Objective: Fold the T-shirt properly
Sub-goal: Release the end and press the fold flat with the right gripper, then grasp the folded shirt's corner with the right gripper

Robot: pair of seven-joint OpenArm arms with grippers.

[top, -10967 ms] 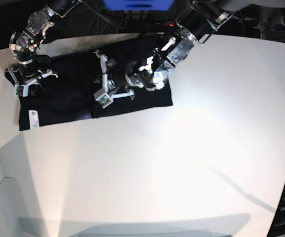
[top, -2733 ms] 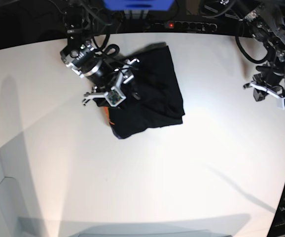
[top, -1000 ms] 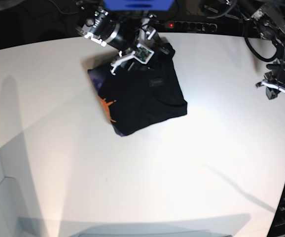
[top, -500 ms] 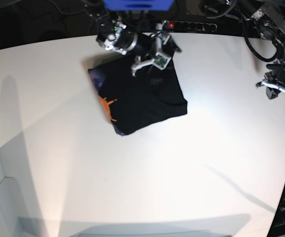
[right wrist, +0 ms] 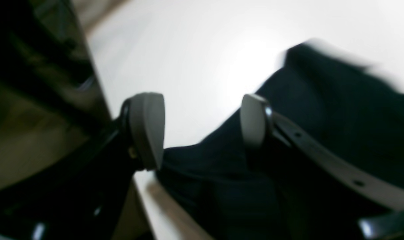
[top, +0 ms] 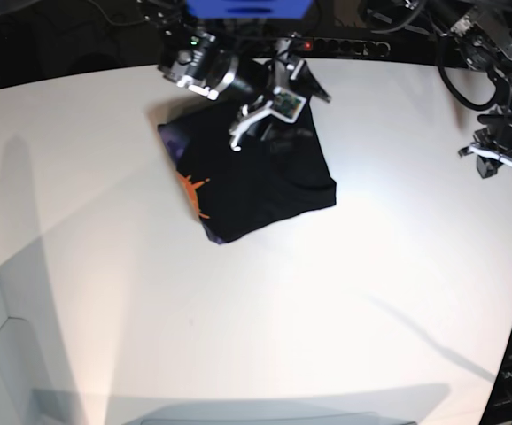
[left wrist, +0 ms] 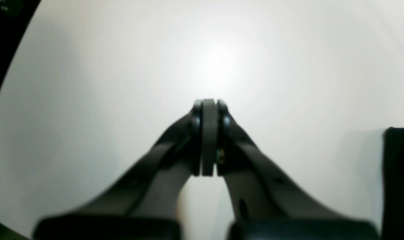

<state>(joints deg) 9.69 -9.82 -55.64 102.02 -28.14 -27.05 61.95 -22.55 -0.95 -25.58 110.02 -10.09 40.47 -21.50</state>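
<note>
Right fingers (right wrist: 145,128) spread above T-shirt (right wrist: 338,110)

The base view looks down over the whole table (top: 345,292); each wrist view looks close along its own pincer.

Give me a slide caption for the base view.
Folded black T-shirt on the white table, right claw open above it, left claw shut off aside.

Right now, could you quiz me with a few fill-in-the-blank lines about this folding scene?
1. The folded cloth T-shirt is mainly ____.
2. The left claw is ____, holding nothing.
3. The right claw hovers over the T-shirt with jaws ____.
4. The print near the T-shirt's edge is ____.

Missing words: black; shut; open; orange
</note>
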